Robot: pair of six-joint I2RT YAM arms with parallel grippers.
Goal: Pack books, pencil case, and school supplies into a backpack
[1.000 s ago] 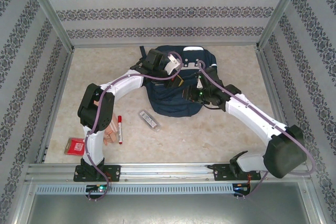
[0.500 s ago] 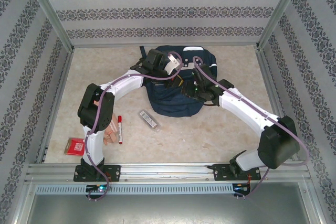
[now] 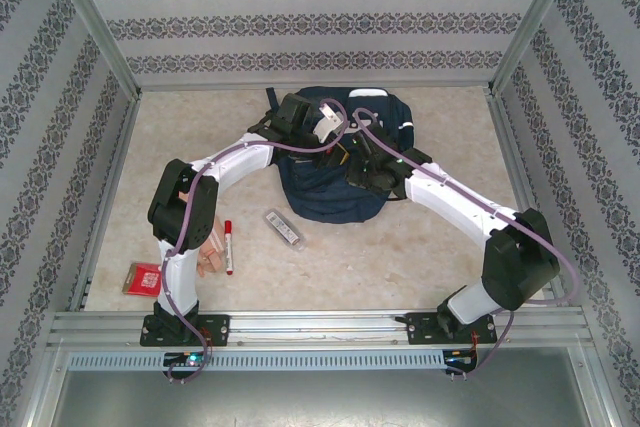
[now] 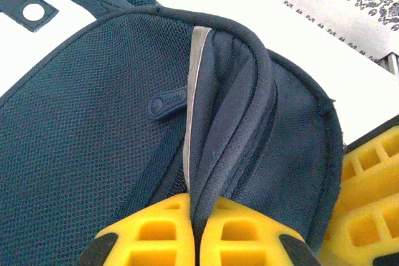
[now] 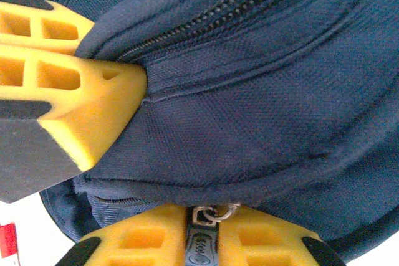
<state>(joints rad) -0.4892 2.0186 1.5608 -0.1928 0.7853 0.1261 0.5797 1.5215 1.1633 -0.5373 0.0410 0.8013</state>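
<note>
Near the counter's (image 3: 400,257) left edge lie the red packet (image 3: 145,277), marker (image 3: 228,246) and pencil case (image 3: 284,229). At the far middle rests the backpack (image 3: 325,199). The left pincer (image 4: 194,219) clenches a fold of its fabric, and the right pincer (image 5: 202,222) grasps its zipper pull (image 5: 201,245).

— What do you have around the tabletop (image 3: 400,257)?

— From my feed it's pale beige and mottled, evenly lit. The back wall (image 3: 320,17) beyond it and the side walls (image 3: 50,147) flanking it are white, with bands of dark floral pattern.

— Any framing?

— Silver metal posts (image 3: 95,32) rise at its far corners. A metal rail (image 3: 320,325) runs along its near edge, with a slotted strip (image 3: 320,359) and a grey sheet (image 3: 300,397) nearer still.
</note>
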